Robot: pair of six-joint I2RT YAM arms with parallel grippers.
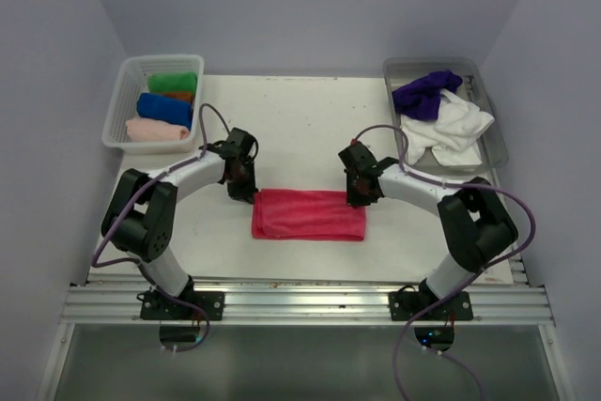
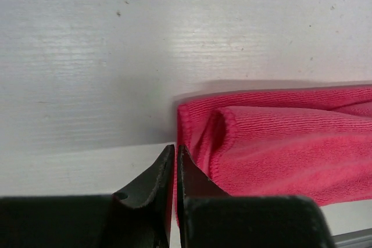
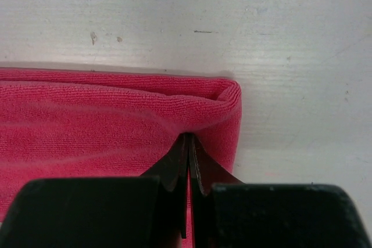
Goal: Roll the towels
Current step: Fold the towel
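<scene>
The red towel [image 1: 308, 214] lies folded flat into a long rectangle on the table [image 1: 300, 119], at the middle of its near part and between the two arms. At its left short edge [image 2: 181, 114] we see the left jaws drawn almost together, with only a thin slit between them and a sliver of red cloth showing in it, just over the towel's edge, not holding it. At the right end [image 3: 229, 94] the right jaws are closed over the folded corner, the cloth puckering up at their tips. The left arm [image 1: 178, 180] and right arm [image 1: 423, 190] both reach inward and low over the table. At the far left corner a white basket [image 1: 120, 115] holds rolled towels: a green roll [image 1: 174, 83], a blue roll [image 1: 164, 108] and a pale pink roll [image 1: 157, 131]. At the far right a grey tray [image 1: 432, 63] holds a crumpled purple towel [image 1: 424, 96] and a white towel [image 1: 455, 129], well apart from the red one.
</scene>
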